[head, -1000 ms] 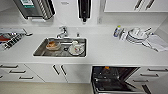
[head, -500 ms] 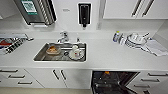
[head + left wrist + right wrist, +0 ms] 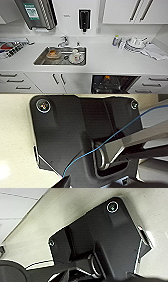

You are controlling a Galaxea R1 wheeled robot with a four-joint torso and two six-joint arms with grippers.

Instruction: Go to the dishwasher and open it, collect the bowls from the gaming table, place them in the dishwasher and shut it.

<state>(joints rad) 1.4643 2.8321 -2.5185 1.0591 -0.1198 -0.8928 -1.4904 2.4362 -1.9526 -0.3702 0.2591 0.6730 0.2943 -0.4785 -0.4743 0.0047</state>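
The dishwasher [image 3: 113, 84] stands open under the white counter at the lower right of the head view. Its interior is dark and racks show inside. A small orange shape [image 3: 107, 77] lies at the top of that opening, too blurred to name as one of the bowls. The gaming table is out of view. Both wrist views look past the robot's own dark plate onto a pale surface.
A steel sink [image 3: 40, 60] with a tap [image 3: 63, 41] holds a white cup on a plate [image 3: 76, 56] and a dish with something orange-brown [image 3: 53, 53]. White dishes [image 3: 135, 43] and a cloth [image 3: 155, 51] lie on the counter [image 3: 112, 60]. A dish rack [image 3: 11, 48] sits at far left.
The whole head picture has slid downward a little, so the camera has moved. Nothing on the counter or in the sink has shifted.
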